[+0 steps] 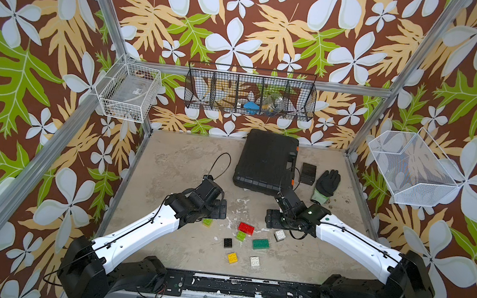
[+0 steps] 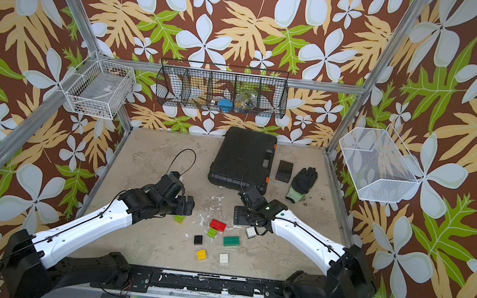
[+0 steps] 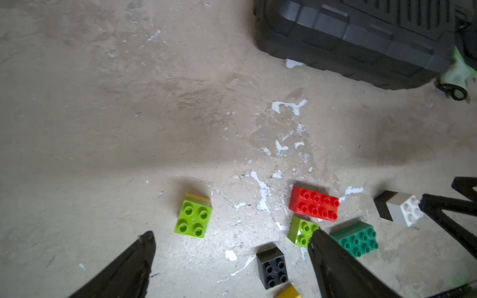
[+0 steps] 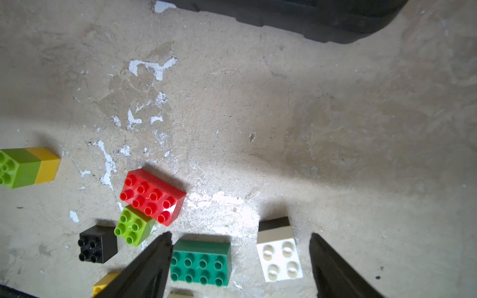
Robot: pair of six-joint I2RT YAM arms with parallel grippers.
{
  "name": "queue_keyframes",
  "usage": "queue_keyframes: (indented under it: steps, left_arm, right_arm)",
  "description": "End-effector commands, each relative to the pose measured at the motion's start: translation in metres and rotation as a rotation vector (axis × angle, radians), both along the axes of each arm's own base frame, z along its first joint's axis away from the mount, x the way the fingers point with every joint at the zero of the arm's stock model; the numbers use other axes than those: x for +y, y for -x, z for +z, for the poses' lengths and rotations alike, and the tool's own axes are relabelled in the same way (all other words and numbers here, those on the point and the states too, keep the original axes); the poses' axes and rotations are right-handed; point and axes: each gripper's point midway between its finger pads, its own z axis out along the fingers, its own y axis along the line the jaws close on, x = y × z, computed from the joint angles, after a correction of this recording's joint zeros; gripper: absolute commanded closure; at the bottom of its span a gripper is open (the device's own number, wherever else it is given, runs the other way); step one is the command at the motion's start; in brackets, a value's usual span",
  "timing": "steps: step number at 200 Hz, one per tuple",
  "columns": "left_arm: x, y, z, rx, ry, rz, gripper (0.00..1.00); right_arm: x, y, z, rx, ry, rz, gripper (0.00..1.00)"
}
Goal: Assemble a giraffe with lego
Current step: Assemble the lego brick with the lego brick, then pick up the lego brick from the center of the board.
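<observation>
Left gripper (image 3: pixel 232 234) and right gripper (image 4: pixel 240 236) are hovering empty, jaws apart, over lego (image 1: pixel 246 228) lying loose on the table (image 1: pixel 169 163); assembly barely starting, next likely needing a grasp on the lime-on-yellow stack.

Free room is found over far-left bench (image 1: pixel 175 161). Far centre is blocked by large black plastic case (image 1: pixel 266 161), with small black box (image 1: pixel 308 173) and black glove (image 1: pixel 327 181) beside it. Near centre is cluttered by scattered studded plastic bricks (image 1: pixel 260 244).

Left arm (image 1: pixel 144 224) and right arm (image 1: pixel 351 240) reaching over a worn beige table (image 1: pixel 175 161), loose lego (image 1: pixel 232 257) between them, red brick (image 1: pixel 246 228) touching a lime green brick (image 1: pixel 241 235), dark green brick (image 1: pixel 260 244) just beside, black case (image 1: pixel 266 161), small black box (image 1: pixel 308 173) and glove (image 1: pixel 327 181) behind.
</observation>
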Motion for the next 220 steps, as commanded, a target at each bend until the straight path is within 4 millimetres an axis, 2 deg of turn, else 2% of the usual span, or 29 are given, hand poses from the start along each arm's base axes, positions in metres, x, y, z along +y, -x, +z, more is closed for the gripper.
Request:
queue_keyframes:
  steps: [1, 22, 37, 57, 111, 145, 177, 220]
  left_arm:
    - [-0.025, 0.012, -0.003, 0.042, 0.016, -0.082, 0.03]
    - [-0.052, 0.021, -0.01, 0.064, 0.027, -0.133, 0.0]
    - [-0.065, 0.024, -0.016, 0.077, 0.024, -0.144, 0.0]
    - [-0.082, 0.025, -0.025, 0.086, 0.016, -0.159, 0.0]
    - [-0.118, 0.023, -0.055, 0.139, -0.016, -0.189, 0.0]
    - [-0.128, 0.026, -0.076, 0.167, -0.069, -0.195, 0.0]
    - [-0.123, 0.027, -0.091, 0.177, -0.125, -0.18, 0.0]
    - [-0.124, 0.02, -0.101, 0.168, -0.16, -0.163, 0.01]
  right_arm:
    - [-0.021, 0.026, -0.006, 0.054, -0.014, -0.022, 0.12]
    - [-0.042, 0.049, -0.007, 0.064, -0.014, -0.052, 0.1]
    - [-0.053, 0.058, -0.006, 0.05, -0.024, -0.085, 0.1]
    - [-0.062, 0.062, -0.005, 0.041, -0.04, -0.119, 0.09]
    - [-0.063, 0.06, -0.007, 0.046, -0.014, -0.103, 0.07]
    - [-0.065, 0.06, -0.005, 0.041, 0.006, -0.081, 0.07]
    - [-0.068, 0.058, -0.006, 0.043, 0.012, -0.07, 0.07]
    - [-0.071, 0.056, -0.012, 0.065, 0.01, -0.057, 0.07]
